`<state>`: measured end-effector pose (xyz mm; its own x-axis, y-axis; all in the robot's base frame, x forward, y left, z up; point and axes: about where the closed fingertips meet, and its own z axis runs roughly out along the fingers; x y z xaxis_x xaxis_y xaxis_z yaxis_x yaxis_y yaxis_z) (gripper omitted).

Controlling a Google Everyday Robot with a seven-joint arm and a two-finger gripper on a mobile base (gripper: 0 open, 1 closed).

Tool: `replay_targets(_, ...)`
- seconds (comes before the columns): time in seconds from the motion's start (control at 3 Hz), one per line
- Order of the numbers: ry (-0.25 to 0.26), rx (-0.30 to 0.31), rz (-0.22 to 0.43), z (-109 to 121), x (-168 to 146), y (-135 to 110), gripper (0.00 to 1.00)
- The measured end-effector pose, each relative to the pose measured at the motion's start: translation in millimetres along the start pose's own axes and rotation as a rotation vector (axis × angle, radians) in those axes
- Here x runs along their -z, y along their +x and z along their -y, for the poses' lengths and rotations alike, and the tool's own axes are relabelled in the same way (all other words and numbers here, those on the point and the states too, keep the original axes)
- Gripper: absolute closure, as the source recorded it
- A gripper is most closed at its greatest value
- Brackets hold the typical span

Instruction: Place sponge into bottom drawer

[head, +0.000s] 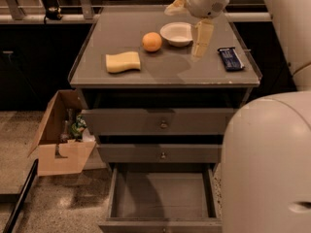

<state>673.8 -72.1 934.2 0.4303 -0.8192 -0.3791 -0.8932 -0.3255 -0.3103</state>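
Observation:
The pale yellow sponge (123,61) lies flat on the left part of the grey cabinet top (165,72). The bottom drawer (163,198) is pulled out, and its grey floor is bare. My gripper (184,33) hangs above the back of the cabinet top, over the white bowl and to the right of the sponge. It is open and holds nothing. One pale finger (201,38) points down beside the bowl.
An orange (152,41) and a white bowl (177,33) sit behind the sponge. A dark blue packet (227,58) lies at the right edge. The two upper drawers (163,123) are shut. An open cardboard box (60,135) stands on the floor at the left. My white body (267,164) fills the lower right.

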Motion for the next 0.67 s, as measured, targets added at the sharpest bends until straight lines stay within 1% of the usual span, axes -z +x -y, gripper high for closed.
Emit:
replay_targets(0.33,0.017,0.028,0.049,37.7,-56.2,-17.1,0.0)
replay_targets(0.67,0.027,0.022,0.053,38.7,-56.5,-16.0,0.0)
